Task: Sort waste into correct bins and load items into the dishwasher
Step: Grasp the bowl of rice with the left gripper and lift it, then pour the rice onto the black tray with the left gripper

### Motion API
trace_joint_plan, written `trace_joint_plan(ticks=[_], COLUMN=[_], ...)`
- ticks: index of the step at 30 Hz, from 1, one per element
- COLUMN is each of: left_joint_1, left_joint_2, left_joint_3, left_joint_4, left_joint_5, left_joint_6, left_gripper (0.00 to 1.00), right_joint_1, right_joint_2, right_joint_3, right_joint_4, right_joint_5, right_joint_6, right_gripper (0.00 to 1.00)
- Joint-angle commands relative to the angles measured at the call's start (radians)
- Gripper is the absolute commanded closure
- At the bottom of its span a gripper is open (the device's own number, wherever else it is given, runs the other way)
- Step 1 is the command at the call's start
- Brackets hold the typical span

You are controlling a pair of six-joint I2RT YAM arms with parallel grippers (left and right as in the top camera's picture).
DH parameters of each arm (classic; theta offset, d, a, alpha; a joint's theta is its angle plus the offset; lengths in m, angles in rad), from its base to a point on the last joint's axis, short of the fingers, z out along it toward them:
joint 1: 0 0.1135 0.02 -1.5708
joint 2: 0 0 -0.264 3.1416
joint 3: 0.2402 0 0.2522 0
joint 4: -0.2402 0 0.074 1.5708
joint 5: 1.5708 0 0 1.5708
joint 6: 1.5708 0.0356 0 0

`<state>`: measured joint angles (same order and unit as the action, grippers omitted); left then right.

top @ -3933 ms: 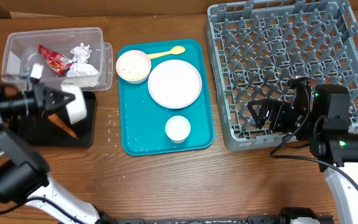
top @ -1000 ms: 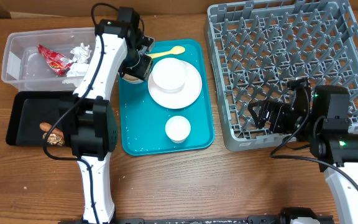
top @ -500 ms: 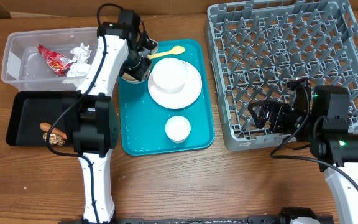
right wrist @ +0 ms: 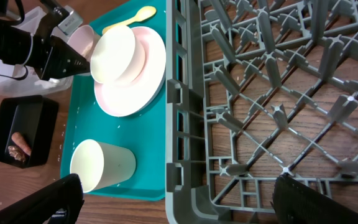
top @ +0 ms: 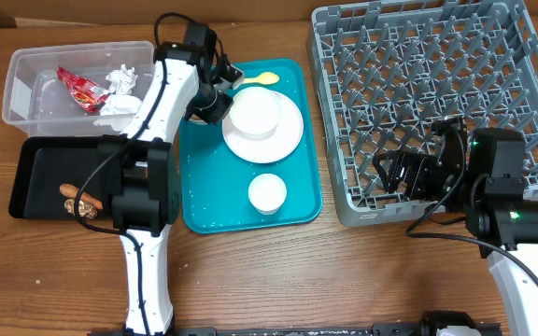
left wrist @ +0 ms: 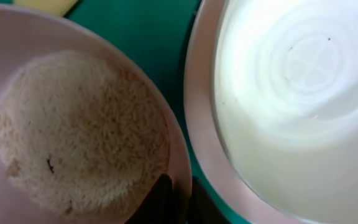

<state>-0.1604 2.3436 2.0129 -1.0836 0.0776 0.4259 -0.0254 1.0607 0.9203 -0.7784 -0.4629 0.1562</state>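
Note:
A white bowl (left wrist: 17, 43) of rice (left wrist: 79, 130) stands on the teal tray's back left. My left gripper (left wrist: 179, 200) is shut on its near rim, one finger inside and one outside. An empty white bowl (top: 255, 110) sits on the white plate (top: 283, 140) beside it. The yellow spoon (top: 255, 78) lies behind them and the cup (top: 267, 193) stands at the tray's front. My right gripper (right wrist: 188, 199) hangs open over the grey rack's (top: 437, 93) front left corner, holding nothing.
The clear tub (top: 26, 103) at back left holds a red wrapper (top: 80, 90) and white tissue (top: 120, 80). In front of it, the black tray (top: 40, 177) holds brown scraps (top: 77, 202). The teal tray (top: 204, 205) lies between them and the rack.
My left arm came from the black tray to the teal tray, leaving scraps in the black tray and the empty bowl on the plate. Its jaws then closed on the rice bowl's rim. The right arm stayed still.

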Motion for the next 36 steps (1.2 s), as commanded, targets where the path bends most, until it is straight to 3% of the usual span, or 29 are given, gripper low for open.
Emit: trace_joint_plan(ticks=[1,3,10,22,26,32,36], left_joint_1=[0.003,0.003,0.010,0.010,0.026,0.145,0.219], left_joint_2=[0.012,0.012,0.011,0.011,0.011,-0.066,-0.185], left_joint_3=[-0.023,-0.029,0.054,0.635,0.803,0.740,0.526], left_joint_4=[0.010,0.020,0.023,-0.369,-0.590,-0.606,-0.606], left_joint_5=[-0.007,-0.007,-0.044,-0.044,-0.044,0.129,0.108], left_joint_6=[-0.011,-0.011,-0.154,-0.362,-0.433,-0.475,-0.468], left_gripper=[0.91,0.96,0.96,0.96,0.96,0.96,0.96], right_joint_1=[0.004,0.004,0.004,0.004,0.004,0.004,0.004], right_joint_2=[-0.003,-0.003,-0.003,-0.003,-0.003,-0.003,-0.003], right_joint_3=[0.029,0.029,0.029,0.029,0.029,0.029,0.029], right_joint_4=[0.005,0.005,0.005,0.006,0.012,0.009,0.010], right_joint_5=[0.010,0.017,0.017,0.017,0.017,0.017,0.017], right_joint_6=[-0.004,-0.004,-0.004,-0.004,-0.004,-0.004,-0.004], right_gripper=[0.00,0.00,0.00,0.00,0.00,0.00,0.00])
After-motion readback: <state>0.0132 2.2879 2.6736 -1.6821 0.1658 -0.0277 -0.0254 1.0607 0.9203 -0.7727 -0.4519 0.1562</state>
